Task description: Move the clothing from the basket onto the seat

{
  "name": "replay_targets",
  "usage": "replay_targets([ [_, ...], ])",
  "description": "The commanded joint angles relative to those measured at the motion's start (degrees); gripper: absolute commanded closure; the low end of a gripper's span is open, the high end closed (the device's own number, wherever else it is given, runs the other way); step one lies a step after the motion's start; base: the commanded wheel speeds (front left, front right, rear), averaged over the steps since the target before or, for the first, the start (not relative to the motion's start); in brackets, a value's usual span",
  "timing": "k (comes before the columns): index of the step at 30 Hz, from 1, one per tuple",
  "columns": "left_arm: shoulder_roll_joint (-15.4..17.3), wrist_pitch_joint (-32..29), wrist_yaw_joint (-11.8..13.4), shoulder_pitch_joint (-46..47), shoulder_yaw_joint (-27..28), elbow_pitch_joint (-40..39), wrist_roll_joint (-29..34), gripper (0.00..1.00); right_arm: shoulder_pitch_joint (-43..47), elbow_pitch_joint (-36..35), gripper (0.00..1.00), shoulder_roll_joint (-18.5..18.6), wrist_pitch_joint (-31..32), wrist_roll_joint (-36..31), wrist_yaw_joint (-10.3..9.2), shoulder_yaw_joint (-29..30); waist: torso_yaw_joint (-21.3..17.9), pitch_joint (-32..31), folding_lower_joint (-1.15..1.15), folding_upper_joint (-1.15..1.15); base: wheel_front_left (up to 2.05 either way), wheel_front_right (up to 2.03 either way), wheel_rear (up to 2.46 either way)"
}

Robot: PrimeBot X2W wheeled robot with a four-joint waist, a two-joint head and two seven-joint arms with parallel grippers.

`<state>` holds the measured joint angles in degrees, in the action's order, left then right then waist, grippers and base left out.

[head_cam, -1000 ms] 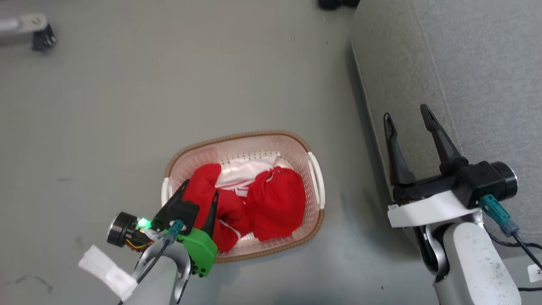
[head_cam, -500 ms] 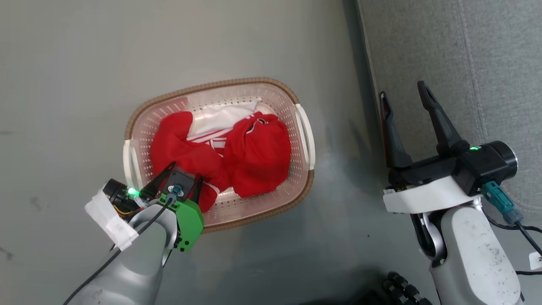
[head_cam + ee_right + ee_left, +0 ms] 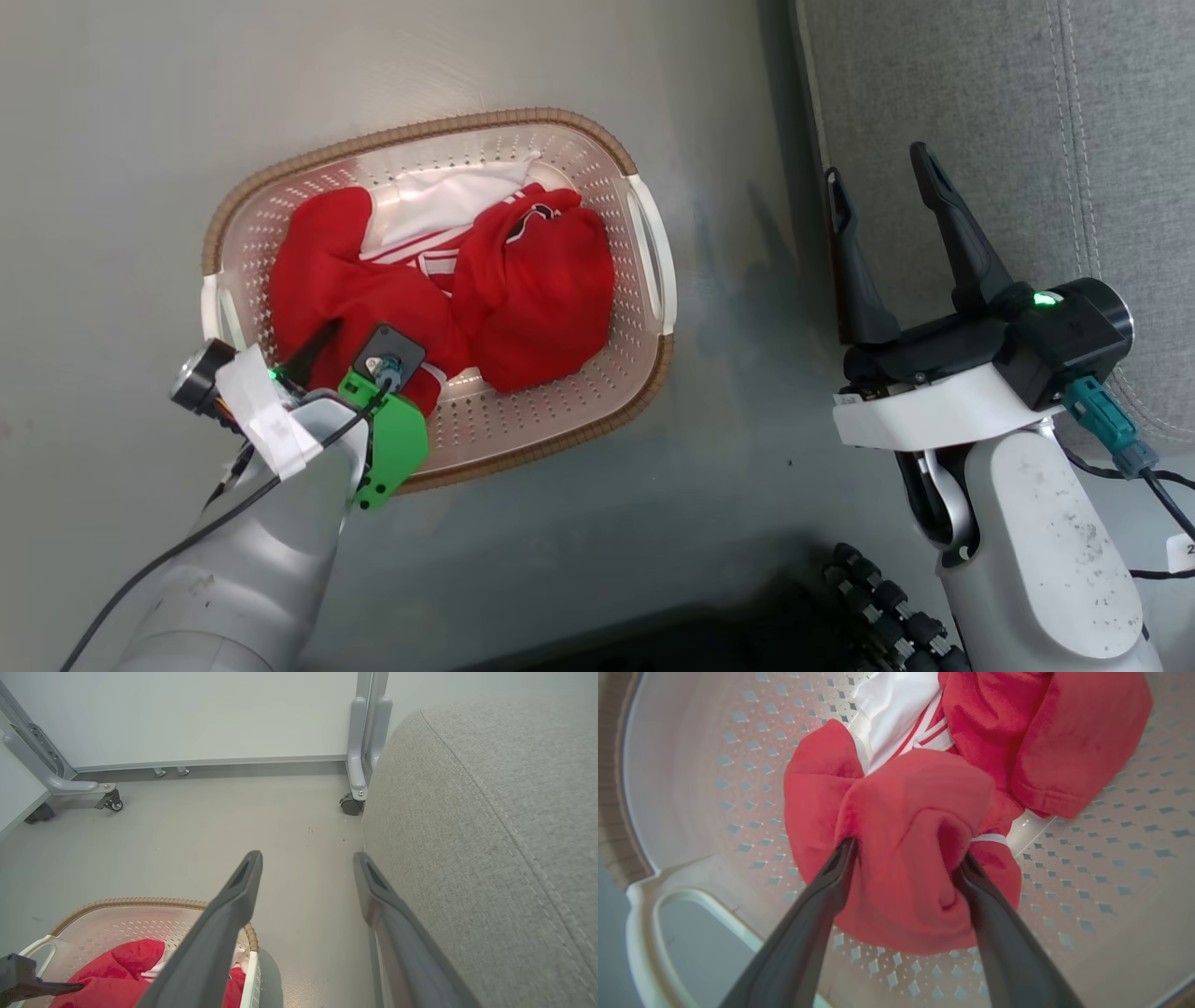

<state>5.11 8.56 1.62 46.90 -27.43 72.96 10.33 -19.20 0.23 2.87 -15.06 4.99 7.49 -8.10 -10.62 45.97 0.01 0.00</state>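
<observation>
The left gripper [image 3: 906, 851], fingers spread, straddles a clothing [image 3: 915, 812] fold in the basket [image 3: 682, 788]; the right gripper [image 3: 876, 168], fingers also spread, is beside the seat [image 3: 980, 93].

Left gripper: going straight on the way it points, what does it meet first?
The red clothing: a bunched fold sits between the fingers of the open left gripper. Beneath it, probably the basket floor.

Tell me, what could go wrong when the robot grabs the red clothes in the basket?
The left gripper, open, straddles just one fold of the clothing, so the fold might slip out. The red pieces lie bunched together; one could drag along and drop on the floor before the seat. The fabric might also tug the basket along.
</observation>
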Motion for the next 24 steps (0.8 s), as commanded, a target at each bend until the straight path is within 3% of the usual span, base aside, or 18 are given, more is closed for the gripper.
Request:
replay_targets([
  [1, 0.9, -1.0, 0.6, 1.5, -0.3, 0.3, 0.3, 0.0, -1.1, -0.3, 0.0, 0.0, -0.2, 0.4, 0.0, -0.3, -0.9, 1.7, -0.01, 0.0, 0.0, 0.0, 0.0],
  [24, 6.1, -13.2, -1.1, 9.7, -5.1, 0.9, 2.4, 0.0, -4.1, -1.1, 0.0, 0.0, -0.2, 4.2, 0.0, -3.8, -5.7, 10.0, -0.01, 0.0, 0.0, 0.0, 0.0],
])
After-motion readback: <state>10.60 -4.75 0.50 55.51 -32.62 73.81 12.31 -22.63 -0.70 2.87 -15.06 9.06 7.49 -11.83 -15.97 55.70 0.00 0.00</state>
